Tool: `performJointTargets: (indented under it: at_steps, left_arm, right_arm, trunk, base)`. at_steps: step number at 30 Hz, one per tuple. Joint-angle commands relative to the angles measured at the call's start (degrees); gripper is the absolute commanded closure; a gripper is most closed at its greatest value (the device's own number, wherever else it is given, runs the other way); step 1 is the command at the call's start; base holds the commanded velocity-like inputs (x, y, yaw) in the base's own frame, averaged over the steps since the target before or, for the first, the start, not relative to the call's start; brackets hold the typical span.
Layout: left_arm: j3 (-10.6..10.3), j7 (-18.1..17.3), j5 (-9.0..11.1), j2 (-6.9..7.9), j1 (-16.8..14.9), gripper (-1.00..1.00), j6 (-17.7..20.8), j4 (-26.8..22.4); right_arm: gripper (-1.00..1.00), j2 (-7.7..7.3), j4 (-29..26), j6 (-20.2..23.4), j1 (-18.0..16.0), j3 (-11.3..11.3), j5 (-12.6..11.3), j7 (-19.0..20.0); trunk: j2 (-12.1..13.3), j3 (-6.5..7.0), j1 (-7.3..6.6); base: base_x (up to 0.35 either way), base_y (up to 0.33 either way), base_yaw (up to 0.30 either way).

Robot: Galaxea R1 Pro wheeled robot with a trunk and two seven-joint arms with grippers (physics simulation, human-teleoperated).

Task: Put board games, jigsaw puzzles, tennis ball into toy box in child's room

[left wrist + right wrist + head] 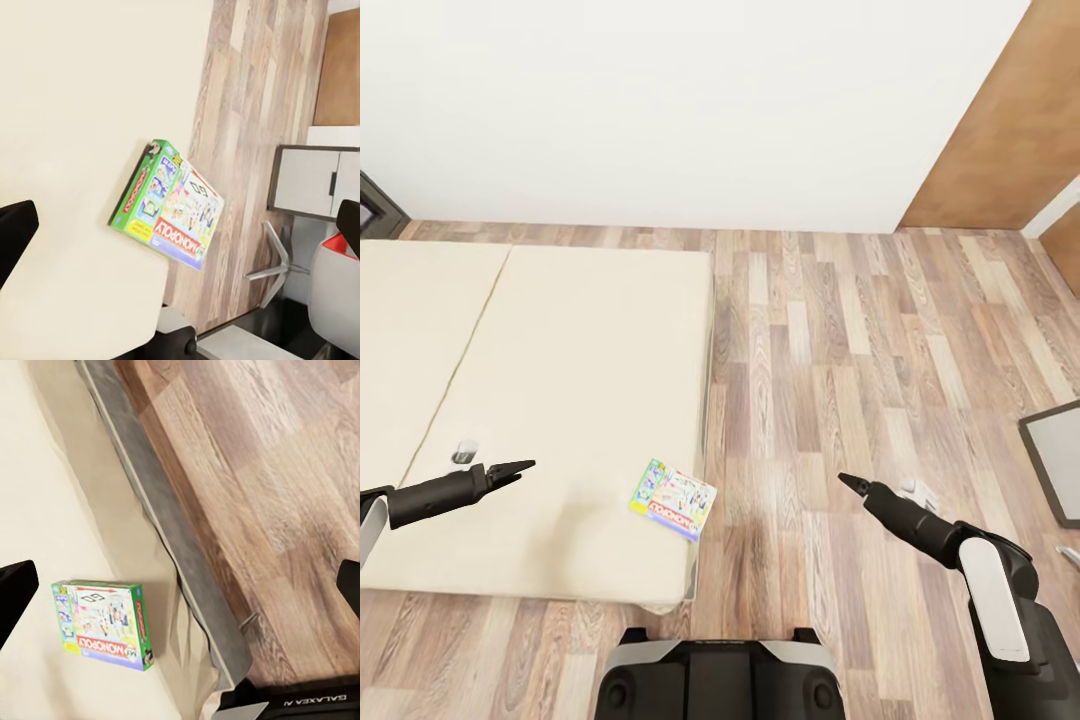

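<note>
Monopoly box flat, askew on bed

arms – black | forearm – white shell | base – black-grey

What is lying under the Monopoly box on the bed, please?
The Monopoly box lies flat on the cream mattress, near its floor-side edge. Whatever the box covers cannot be seen.
</note>
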Motion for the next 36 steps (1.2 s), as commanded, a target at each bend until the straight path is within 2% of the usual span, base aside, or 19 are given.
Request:
performJointTargets:
  at_steps: [1,36]
  left_arm:
    - [0.03,-0.1,0.15,0.0,-0.03,-1.0,0.49,0.01]
    - [0.03,-0.17,0.15,0.01,-0.03,-1.0,0.49,0.01]
  right_arm:
    - [-1.0,0.02,-0.02,0.16,-0.04,-0.09,0.47,0.49]
    - [-1.0,-0.24,0.94,-0.11,-0.04,-0.08,0.36,0.5]
  trunk:
    - [-0.08,0.03,0.03]
    - [-0.08,3.35,0.03]
  base:
    - [0.0,0.0,0.0]
    - [0.0,0.0,0.0]
